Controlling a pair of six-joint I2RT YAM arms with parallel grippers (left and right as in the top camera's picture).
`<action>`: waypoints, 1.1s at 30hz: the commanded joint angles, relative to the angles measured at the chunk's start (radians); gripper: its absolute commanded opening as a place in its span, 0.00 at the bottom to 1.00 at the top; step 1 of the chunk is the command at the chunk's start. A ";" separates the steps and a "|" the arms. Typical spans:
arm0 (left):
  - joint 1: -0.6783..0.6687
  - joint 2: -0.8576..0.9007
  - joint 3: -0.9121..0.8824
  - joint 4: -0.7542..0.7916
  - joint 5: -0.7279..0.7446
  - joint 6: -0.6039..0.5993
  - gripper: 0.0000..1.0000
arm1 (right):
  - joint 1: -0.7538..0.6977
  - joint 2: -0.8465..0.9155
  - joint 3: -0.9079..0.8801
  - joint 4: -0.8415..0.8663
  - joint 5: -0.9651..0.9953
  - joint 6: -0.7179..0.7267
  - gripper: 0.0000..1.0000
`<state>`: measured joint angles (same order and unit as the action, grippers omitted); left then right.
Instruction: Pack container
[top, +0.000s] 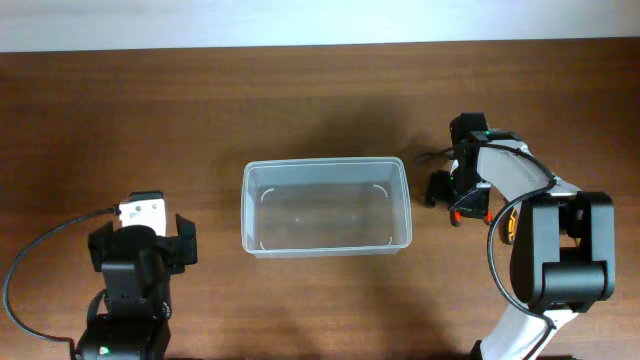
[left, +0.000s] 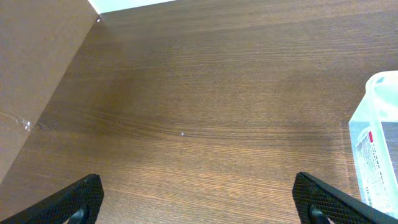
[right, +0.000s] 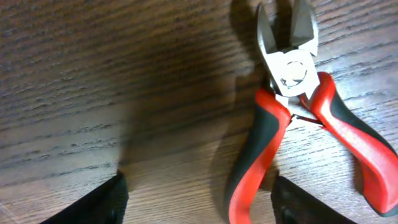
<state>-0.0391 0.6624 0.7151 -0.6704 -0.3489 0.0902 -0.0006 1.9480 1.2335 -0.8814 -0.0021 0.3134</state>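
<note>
Our right gripper (right: 198, 200) hangs spread over the pliers (right: 292, 118), which lie off toward its 3 o'clock finger. Closing here may catch one handle and twist them loose. The empty container (top: 326, 208) sits at the pliers' 9 o'clock. Our left gripper (left: 199, 202) is spread too.

Dark wood-grain table (top: 300, 110), clear container (top: 327, 207) standing at its centre, red-and-black cutting pliers (right: 291, 74) flat nearby

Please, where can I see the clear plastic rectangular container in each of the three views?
Overhead: the clear plastic rectangular container lies at the centre.
Left wrist: one corner of it shows at the right edge.
Right wrist: not in it.
Shared landmark: the brown wooden table, in all three.
</note>
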 joint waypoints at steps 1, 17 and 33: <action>-0.004 0.000 0.021 -0.001 -0.007 0.016 0.99 | 0.000 0.006 -0.013 0.001 -0.001 0.010 0.69; -0.004 -0.001 0.021 -0.001 -0.007 0.016 0.99 | 0.000 0.005 -0.012 0.012 -0.001 0.010 0.58; -0.004 0.000 0.021 -0.001 -0.007 0.016 0.99 | -0.001 0.005 -0.012 0.023 0.007 0.040 0.39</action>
<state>-0.0391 0.6624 0.7151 -0.6704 -0.3489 0.0902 -0.0006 1.9480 1.2327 -0.8619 -0.0048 0.3218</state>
